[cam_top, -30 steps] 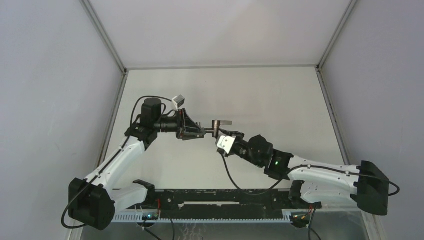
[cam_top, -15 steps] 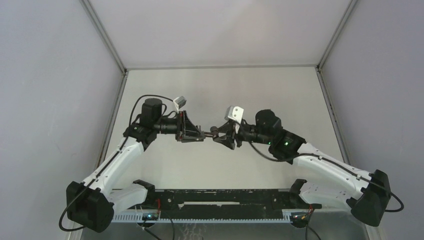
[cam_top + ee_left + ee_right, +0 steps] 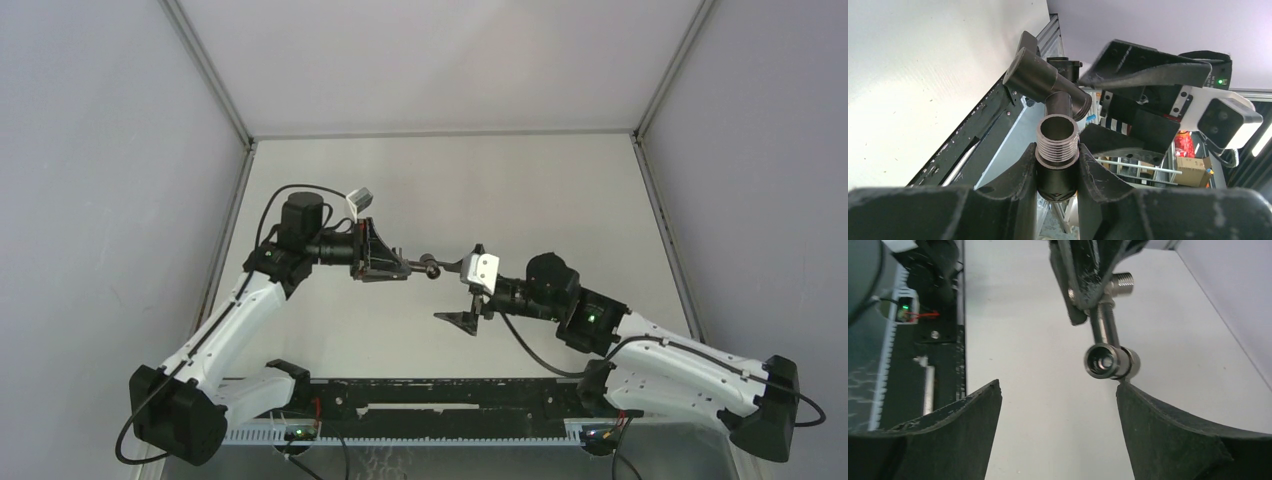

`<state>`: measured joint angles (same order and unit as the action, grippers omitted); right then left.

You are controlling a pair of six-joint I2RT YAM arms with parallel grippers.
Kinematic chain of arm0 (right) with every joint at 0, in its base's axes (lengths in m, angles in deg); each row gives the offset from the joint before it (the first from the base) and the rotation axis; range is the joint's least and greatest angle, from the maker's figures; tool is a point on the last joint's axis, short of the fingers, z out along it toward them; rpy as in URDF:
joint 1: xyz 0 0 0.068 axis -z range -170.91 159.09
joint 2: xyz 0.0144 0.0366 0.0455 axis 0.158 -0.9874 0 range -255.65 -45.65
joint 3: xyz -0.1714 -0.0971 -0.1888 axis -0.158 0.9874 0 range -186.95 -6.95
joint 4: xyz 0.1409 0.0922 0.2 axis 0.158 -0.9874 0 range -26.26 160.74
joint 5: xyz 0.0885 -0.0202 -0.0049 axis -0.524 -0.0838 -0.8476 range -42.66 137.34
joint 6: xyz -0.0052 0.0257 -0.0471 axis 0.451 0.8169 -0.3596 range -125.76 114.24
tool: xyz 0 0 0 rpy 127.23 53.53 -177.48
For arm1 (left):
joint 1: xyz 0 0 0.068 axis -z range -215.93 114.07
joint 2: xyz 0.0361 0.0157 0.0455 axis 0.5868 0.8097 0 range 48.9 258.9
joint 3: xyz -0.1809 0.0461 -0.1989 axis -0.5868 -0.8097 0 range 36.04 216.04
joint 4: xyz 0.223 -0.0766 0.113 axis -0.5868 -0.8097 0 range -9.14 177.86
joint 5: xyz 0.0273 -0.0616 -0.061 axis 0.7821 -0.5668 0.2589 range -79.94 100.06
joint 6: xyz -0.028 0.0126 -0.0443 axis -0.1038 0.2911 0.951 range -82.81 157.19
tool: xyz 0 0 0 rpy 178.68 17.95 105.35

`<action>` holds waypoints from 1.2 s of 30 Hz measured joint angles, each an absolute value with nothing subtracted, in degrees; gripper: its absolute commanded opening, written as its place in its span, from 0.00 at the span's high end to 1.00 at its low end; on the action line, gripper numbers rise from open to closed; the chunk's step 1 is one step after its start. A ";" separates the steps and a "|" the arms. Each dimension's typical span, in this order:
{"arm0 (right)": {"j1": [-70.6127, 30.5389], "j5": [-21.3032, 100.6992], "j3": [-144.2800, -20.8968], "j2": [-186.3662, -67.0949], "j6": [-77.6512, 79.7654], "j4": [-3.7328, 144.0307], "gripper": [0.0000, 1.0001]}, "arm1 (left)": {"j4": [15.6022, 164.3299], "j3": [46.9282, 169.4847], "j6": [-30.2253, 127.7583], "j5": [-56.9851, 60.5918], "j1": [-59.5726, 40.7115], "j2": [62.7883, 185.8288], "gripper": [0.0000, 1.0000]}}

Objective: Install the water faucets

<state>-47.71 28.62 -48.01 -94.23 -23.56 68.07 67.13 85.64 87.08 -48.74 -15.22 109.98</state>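
**Right claw backing off while the left keeps the faucet aloft**

The right claw [image 3: 1058, 390] is sitting higher and nearer the arm bases than it was half a second ago, when it was already partly open at the tip of the faucet [image 3: 428, 266]. Its fingers are now gaping wide and holding nothing. The left arm is barely shifting by comparison.

The left claw [image 3: 1057, 160] is pinching the threaded fitting [image 3: 1058, 145] snugly between both fingers. It is carrying the faucet in mid-air above the table [image 3: 450, 180], nowhere touching it, with the dark T-shaped head [image 3: 1045, 82] pointing out toward the right arm.

Gripping by the threaded end is probably deliberate. It is leaving the head and its thin stem free for the other claw to take and turn, while the fitting is staying locked against rotation.

In the right wrist view the round end of the head is facing the camera, just beyond the open fingers and closer to the finger on the right of that view. The right claw seems to be resetting between turns rather than quitting. It is staying lined up with the head, so closing back in would need only a short advance.

Whether the head is fully screwed onto the fitting cannot be told from these views.
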 measured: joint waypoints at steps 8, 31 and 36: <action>-49.15 38.39 -46.09 -100.50 -28.19 77.01 0.09 | 67.02 85.66 87.05 -48.74 -15.20 110.00 1.00; -37.94 16.97 -57.48 -108.76 -13.37 67.26 1.00 | 68.11 87.48 85.48 -49.99 -13.34 110.11 1.00; -29.19 -4.06 -65.43 -114.82 7.74 63.59 1.00 | 72.16 89.10 83.45 -49.13 -12.71 106.00 1.00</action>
<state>-29.19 -4.06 -65.43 -114.82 7.74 63.59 72.16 89.10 83.45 -49.13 -12.71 106.00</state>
